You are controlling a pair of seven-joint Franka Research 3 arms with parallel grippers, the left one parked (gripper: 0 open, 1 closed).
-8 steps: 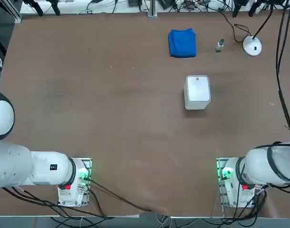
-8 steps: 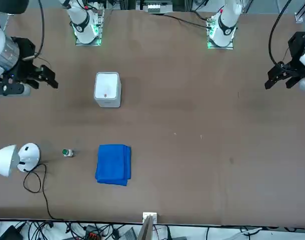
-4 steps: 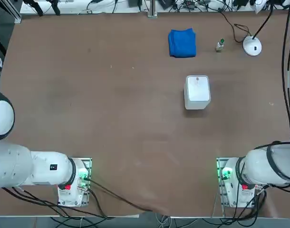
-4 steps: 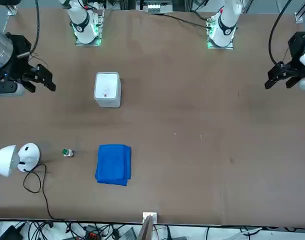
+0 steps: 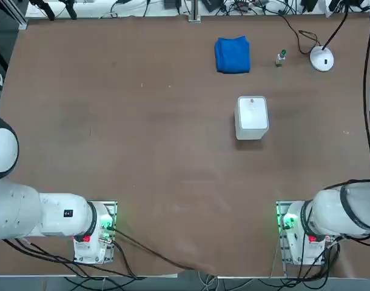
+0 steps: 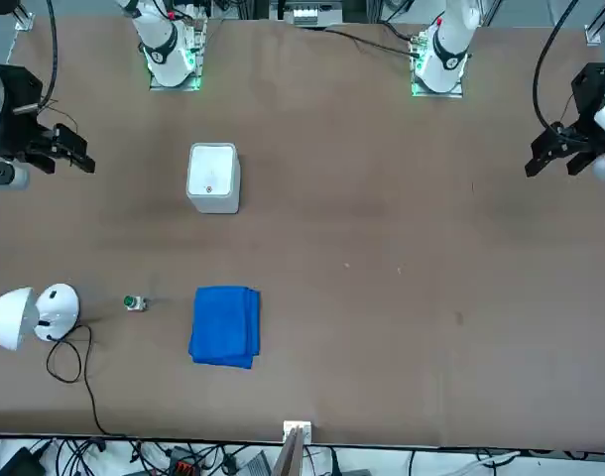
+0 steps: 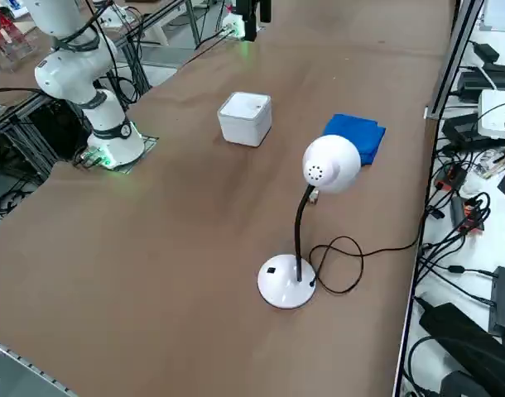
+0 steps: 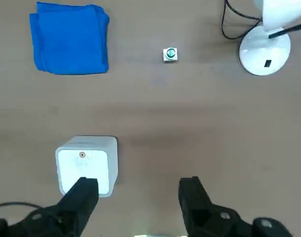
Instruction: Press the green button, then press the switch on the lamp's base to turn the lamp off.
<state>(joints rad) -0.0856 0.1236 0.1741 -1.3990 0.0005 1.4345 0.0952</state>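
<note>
Tool (image 6: 45, 149) fingers stand apart in the front view, high above the surface (image 6: 382, 248), empty; the green button (image 6: 133, 302) and the lamp's base (image 6: 58, 309) lie well beyond it. Wrist view: button beyond the fingertips (image 8: 86, 190), white box (image 8: 87, 163) just beneath.

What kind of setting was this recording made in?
Most likely a robotics lab bench: a wide brown table with arms bolted to its edge, cables and electronics crowding its sides, and a few test props laid out, namely a lamp, a green button and a blue cloth.
</note>
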